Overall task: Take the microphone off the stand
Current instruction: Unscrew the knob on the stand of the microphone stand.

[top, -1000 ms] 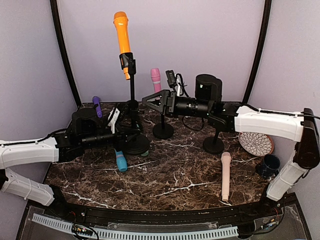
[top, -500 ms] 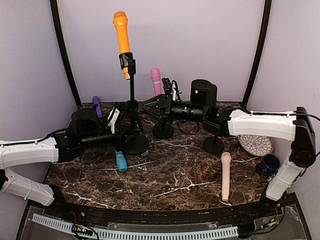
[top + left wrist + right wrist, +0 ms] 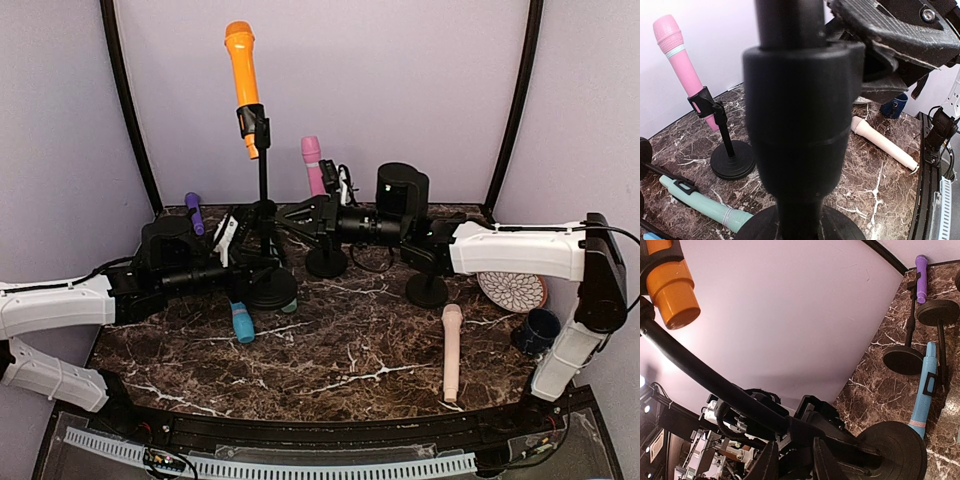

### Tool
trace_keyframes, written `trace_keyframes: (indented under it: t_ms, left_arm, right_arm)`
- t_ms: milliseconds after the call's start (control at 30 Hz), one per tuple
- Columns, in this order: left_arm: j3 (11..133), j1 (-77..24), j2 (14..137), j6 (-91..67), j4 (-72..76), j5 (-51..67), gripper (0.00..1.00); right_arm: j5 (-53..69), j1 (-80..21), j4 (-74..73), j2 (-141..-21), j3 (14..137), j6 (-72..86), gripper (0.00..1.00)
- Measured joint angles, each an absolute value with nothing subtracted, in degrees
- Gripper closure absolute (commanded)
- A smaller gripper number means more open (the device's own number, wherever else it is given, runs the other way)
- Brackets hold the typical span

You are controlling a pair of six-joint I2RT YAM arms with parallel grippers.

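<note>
Microphone stand point(image 3: 264, 190) beside pink microphone point(image 3: 313, 165)

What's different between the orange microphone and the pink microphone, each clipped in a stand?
The orange plastic microphone is clipped high up on a tall thin black stand, while the pink plastic microphone sits much lower on a short black stand. The orange one is orange all over; the pink one has a pale band just below its head. Both point head up, lean slightly, and are held in black clips on round-based stands.
</note>
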State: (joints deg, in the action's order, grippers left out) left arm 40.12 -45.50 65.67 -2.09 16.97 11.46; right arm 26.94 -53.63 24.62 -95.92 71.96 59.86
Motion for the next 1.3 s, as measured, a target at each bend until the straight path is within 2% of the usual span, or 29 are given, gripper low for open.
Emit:
trace_keyframes:
  t_ms: [367, 900, 967, 1000, 1200, 1300]
  left_arm:
    - [40.1, -45.5, 65.6, -2.1, 16.6, 12.6, 1.0]
    - [40.1, -45.8, 66.0, -2.6, 17.4, 18.7, 1.0]
    - [40.1, -45.6, 66.3, -2.9, 17.4, 19.6, 1.0]
    - [40.1, -45.6, 66.5, -3.0, 17.4, 19.9, 1.0]
    - [40.1, -45.6, 66.7, -3.2, 17.5, 19.9, 1.0]
    - [40.1, -46.0, 66.7, -3.0, 17.9, 17.0, 1.0]
  right_arm:
    - [25.1, -53.8, 22.6, -94.6, 71.9, 47.5, 0.84]
    - [17.5, -58.0, 10.6, -89.3, 72.9, 15.9, 0.83]
    - [15.1, -58.8, 8.7, -89.2, 73.6, 12.0, 0.78]
    - [13.8, -59.2, 7.8, -89.0, 73.7, 10.2, 0.7]
    - [7.1, -60.2, 4.0, -86.1, 73.4, 6.2, 0.41]
    - [5.1, -59.6, 3.9, -84.5, 73.5, 8.2, 0.32]
